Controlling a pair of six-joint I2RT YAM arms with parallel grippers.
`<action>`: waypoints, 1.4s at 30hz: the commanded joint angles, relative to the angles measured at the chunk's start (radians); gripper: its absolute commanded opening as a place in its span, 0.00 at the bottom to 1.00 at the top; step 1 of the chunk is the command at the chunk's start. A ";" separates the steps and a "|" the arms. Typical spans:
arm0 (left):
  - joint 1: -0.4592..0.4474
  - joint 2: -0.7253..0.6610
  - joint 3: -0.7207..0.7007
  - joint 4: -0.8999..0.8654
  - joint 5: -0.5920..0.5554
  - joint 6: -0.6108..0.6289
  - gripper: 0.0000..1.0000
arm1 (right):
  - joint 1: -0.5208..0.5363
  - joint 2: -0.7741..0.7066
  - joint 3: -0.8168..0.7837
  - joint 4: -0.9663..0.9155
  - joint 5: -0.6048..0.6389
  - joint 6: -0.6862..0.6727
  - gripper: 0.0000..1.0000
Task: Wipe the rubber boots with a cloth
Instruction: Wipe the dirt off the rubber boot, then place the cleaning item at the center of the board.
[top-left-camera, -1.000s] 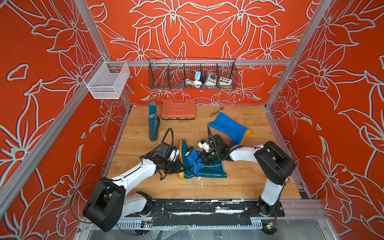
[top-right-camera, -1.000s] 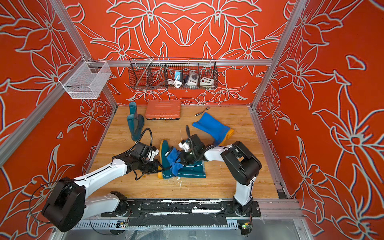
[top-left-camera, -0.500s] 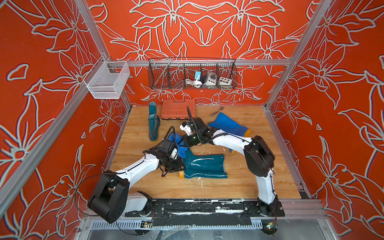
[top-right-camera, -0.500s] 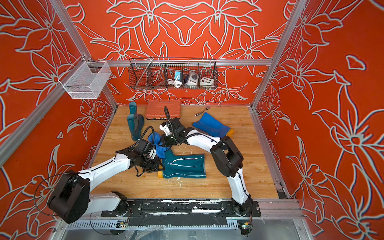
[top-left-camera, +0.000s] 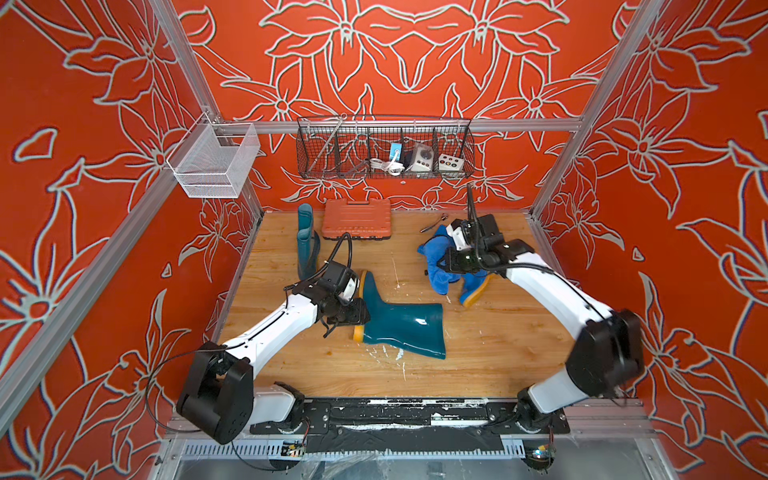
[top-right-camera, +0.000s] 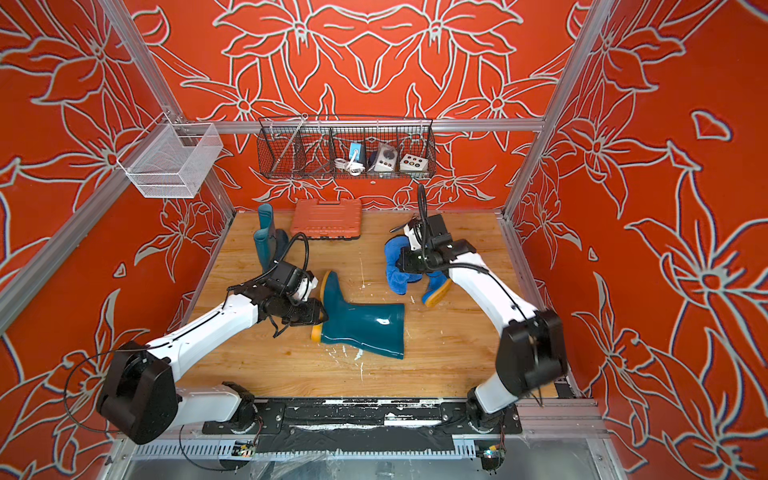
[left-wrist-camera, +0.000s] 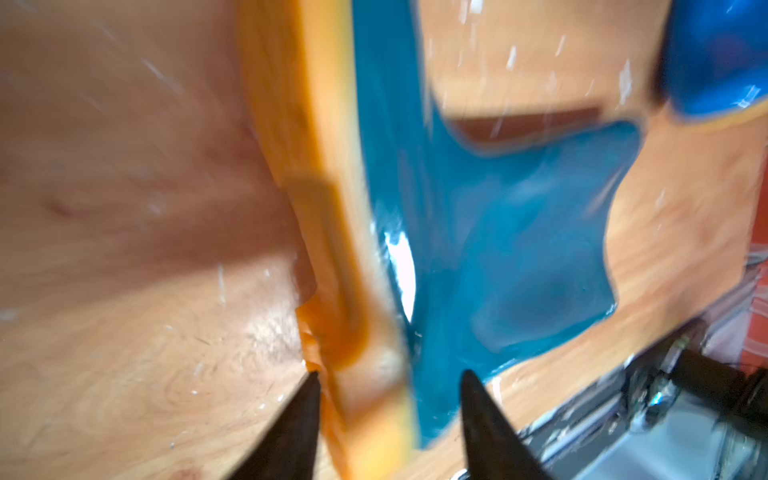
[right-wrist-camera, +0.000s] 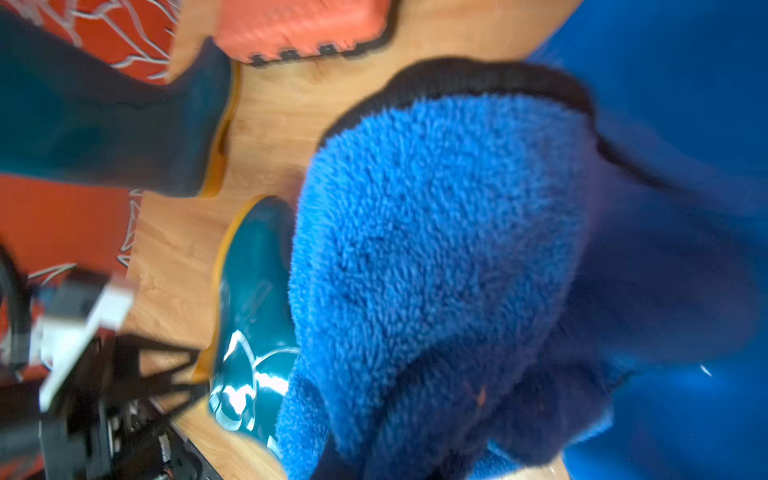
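Right claw (top-left-camera: 451, 261): we cannot see its fingers, which are buried in the cloth (top-left-camera: 435, 268). It is closed tight on the cloth, and the bunched blue pile with its black edging hangs from it in both top views. In the right wrist view the cloth (right-wrist-camera: 436, 249) fills most of the frame, with glossy blue behind it. The claw and cloth sit over the bright blue boot (top-left-camera: 473, 289), which lies at the right rear of the surface (top-left-camera: 478, 353). We can't tell for sure whether cloth and boot touch.

Left claw (left-wrist-camera: 389, 374): moderately wide. Its two dark fingertips (left-wrist-camera: 467, 386) stand on either side of the heel of the lying teal boot (left-wrist-camera: 498, 249), one tip right at the yellow sole edge. The other is apart from the rubber, so there is no grip that we can see. In a top view this claw (top-right-camera: 318, 318) is at the boot's sole end, left of centre.

Further out, the second teal boot (top-left-camera: 305, 245) stands upright at the left rear, just beside the orange case (top-left-camera: 357, 218).

Change noted: a second ago the right claw pressed the cloth on the lying teal boot at mid-surface, and half a second ago it was near the orange case. It has since swung across to the bright blue boot. That boot's yellow-soled foot seems to sit nearer the front than it did. The left claw and the lying teal boot are about where they were.
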 joint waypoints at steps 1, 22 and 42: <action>-0.014 -0.073 0.026 -0.038 -0.090 0.056 0.66 | 0.019 -0.131 -0.141 -0.183 0.135 -0.054 0.00; -0.779 0.249 0.091 0.248 -0.523 0.426 0.70 | -0.002 -0.487 -0.420 -0.378 0.334 0.091 0.99; -0.833 0.602 0.213 0.372 -0.587 0.593 0.56 | -0.003 -0.443 -0.305 -0.506 0.341 0.049 0.99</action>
